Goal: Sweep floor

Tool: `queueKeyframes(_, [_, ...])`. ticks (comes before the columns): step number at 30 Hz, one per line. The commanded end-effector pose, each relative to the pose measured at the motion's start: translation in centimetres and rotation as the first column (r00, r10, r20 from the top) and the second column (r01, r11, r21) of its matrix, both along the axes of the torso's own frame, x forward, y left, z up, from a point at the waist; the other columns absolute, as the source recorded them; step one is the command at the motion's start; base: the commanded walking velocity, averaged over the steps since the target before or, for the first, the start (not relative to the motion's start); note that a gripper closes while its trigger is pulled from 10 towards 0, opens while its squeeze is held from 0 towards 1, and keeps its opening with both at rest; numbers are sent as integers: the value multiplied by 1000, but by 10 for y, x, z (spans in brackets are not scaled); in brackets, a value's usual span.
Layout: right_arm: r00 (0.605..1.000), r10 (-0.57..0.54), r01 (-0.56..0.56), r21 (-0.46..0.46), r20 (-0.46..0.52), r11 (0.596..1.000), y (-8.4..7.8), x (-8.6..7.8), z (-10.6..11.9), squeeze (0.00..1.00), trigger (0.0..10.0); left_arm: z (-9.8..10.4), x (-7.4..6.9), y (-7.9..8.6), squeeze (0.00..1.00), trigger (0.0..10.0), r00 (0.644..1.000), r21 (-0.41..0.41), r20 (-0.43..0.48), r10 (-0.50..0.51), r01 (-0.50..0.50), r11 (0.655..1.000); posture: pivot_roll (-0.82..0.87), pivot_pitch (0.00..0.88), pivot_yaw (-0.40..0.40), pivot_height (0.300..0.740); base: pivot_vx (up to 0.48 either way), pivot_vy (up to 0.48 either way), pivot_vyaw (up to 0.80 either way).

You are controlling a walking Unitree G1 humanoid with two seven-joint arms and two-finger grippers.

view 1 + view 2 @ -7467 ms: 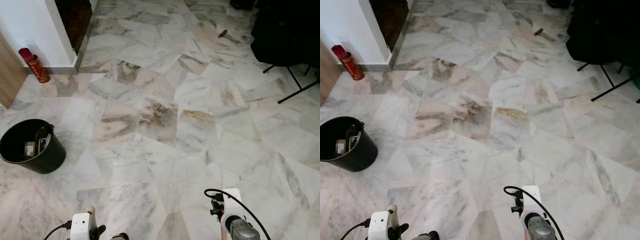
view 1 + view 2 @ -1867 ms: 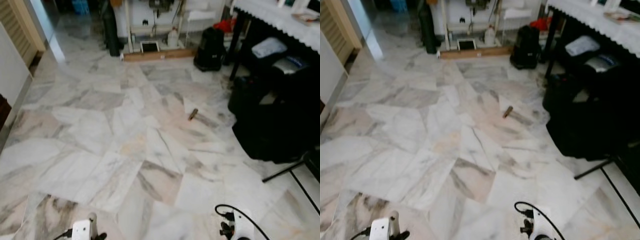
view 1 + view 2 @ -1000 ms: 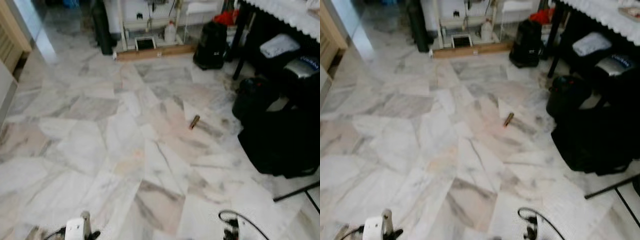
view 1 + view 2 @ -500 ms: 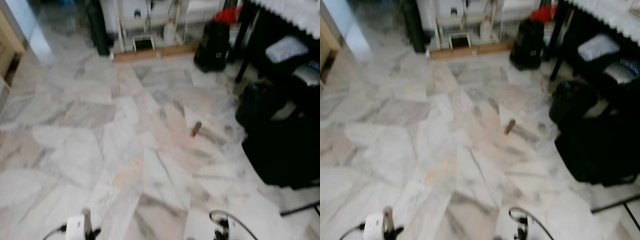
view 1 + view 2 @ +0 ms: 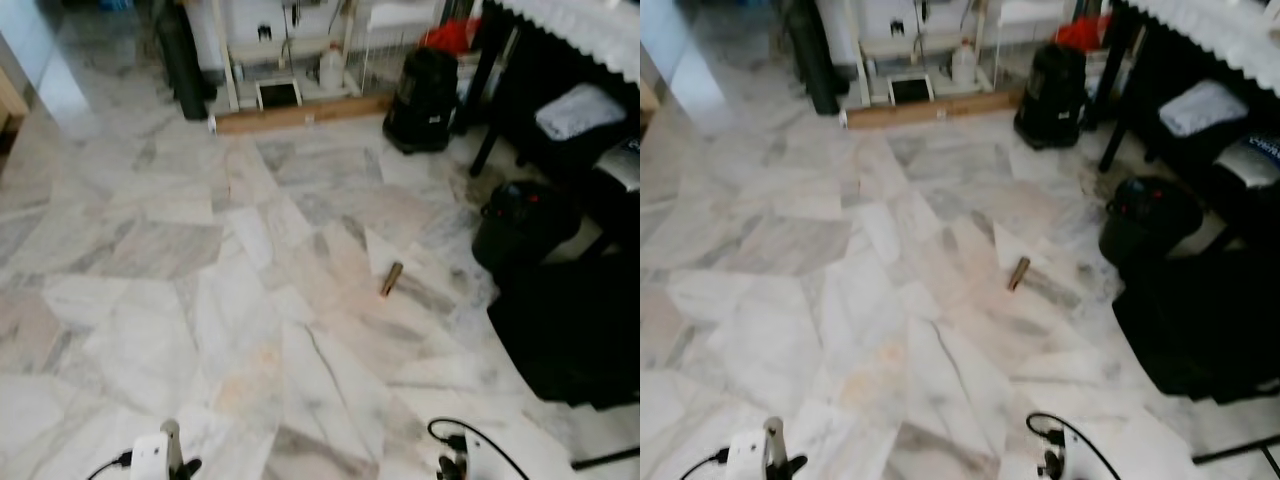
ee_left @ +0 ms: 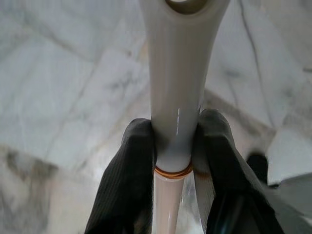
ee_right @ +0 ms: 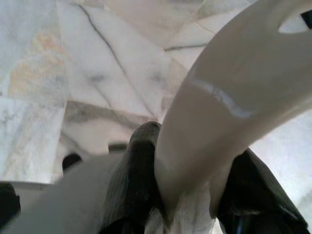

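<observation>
Head views: marble floor (image 5: 150, 300) ahead of you; a small brown cylinder of litter (image 5: 390, 279) lies mid-floor, right of centre, near the black bags (image 5: 570, 330). A wooden plank (image 5: 300, 113) runs along the far wall.

Left wrist: left gripper (image 6: 176, 146) clamped on a pale broom handle (image 6: 178, 73).

Right wrist: right gripper (image 7: 187, 170) closed on a curved cream handle (image 7: 229, 107), likely the dustpan's.

You appear to be on approach. Next, walk up to the litter and lower the tools beside it.
</observation>
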State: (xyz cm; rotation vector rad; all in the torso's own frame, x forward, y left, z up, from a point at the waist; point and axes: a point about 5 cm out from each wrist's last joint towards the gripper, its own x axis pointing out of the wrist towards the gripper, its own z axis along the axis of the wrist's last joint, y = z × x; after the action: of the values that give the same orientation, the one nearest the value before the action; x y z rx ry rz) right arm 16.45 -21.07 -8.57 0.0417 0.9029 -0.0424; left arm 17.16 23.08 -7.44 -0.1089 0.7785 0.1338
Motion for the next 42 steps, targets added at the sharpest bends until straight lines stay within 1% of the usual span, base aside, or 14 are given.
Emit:
queueKeyframes(1, [1000,-24,24,-4,-17,1000,-8,-6,-1,0,10000,-4,-7,-3,0,10000,1000,-8,-20,-6,6,1000,-119,125,6,740,379,0,0])
queueKeyframes(14, [999,-28,28,-3,-27,1000,-9,-8,-2,0,10000,-3,-2,-6,0,10000,1000,-10,-10,-21,21,1000,-119,108,6,740,379,0,0])
queueKeyframes(20, [999,-18,18,-11,-36,1000,-11,-8,-2,0,10000,-2,-1,-7,0,10000,1000,-13,-4,-16,16,1000,-119,118,4,740,382,0,-717])
queueKeyframes(22, [999,-33,33,-7,-34,999,-11,-8,-2,0,10000,-2,-1,-7,0,10000,1000,-14,-3,-16,16,1000,-118,122,3,740,379,0,-800])
queueKeyframes(27, [999,-34,34,-8,-28,999,-11,-9,-2,0,10000,-3,-2,-8,0,10000,1000,-15,-5,-13,13,1000,-122,129,5,740,379,0,0])
queueKeyframes(31, [999,-35,34,-5,-25,999,-8,-9,-2,0,10000,-3,-2,-8,0,10000,1000,-15,-7,-13,13,1000,-123,133,4,740,379,0,0])
queueKeyframes(34, [999,-25,25,-2,-24,1000,-1,-6,-3,0,10000,-3,-3,-8,0,10000,1000,-16,-8,-12,12,1000,-123,134,4,740,379,0,0])
queueKeyframes(35, [1000,-21,21,3,-22,1000,4,-3,-3,0,10000,-3,-3,-8,0,10000,1000,-17,-7,-13,13,1000,-122,135,4,740,382,0,0])
queueKeyframes(37, [1000,-19,20,5,-20,1000,7,-2,-3,0,10000,-3,-2,-8,0,10000,1000,-17,-6,-13,13,1000,-123,135,4,740,381,0,0])
queueKeyframes(42, [1000,-16,16,6,-17,1000,11,0,-3,0,10000,-3,-2,-9,0,10000,1000,-19,-6,-15,15,1000,-124,137,3,740,380,0,0])
